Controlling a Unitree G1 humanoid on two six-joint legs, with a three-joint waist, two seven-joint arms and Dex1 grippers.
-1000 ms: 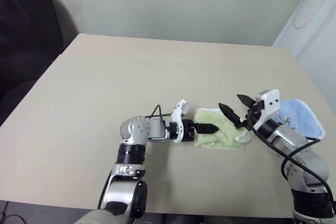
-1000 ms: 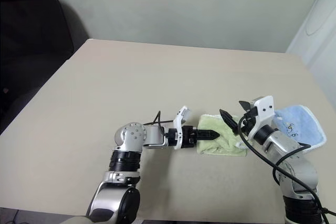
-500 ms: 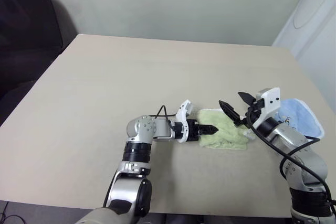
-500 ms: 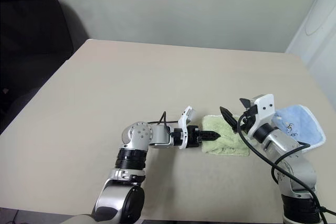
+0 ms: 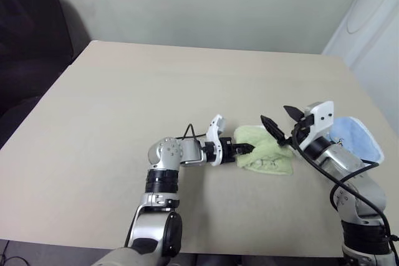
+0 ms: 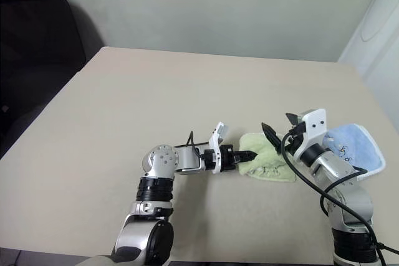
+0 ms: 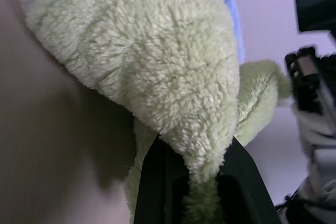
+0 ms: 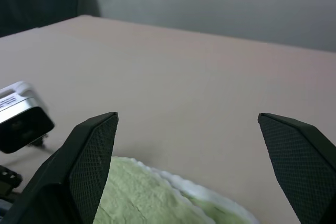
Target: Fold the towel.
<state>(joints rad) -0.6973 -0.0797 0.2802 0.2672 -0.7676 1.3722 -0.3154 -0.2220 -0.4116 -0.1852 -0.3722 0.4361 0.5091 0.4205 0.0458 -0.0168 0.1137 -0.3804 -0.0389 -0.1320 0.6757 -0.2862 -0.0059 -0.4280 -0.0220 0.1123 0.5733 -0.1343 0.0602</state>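
The beige surface [image 5: 156, 91] carries a blue cloth [image 5: 356, 140] at its right edge, partly hidden behind the right arm. The towel [image 5: 265, 157], light green and fluffy with a white edge, lies bunched near the front right of the surface, just left of the blue cloth. The left gripper [image 5: 244, 149] reaches in from the left with its jaws clenched on the towel's near-left edge, a fold of the pile pinched between the fingers [image 7: 157, 182]. The right gripper [image 5: 282, 123] hovers over the towel's right end, jaws spread wide, holding nothing.
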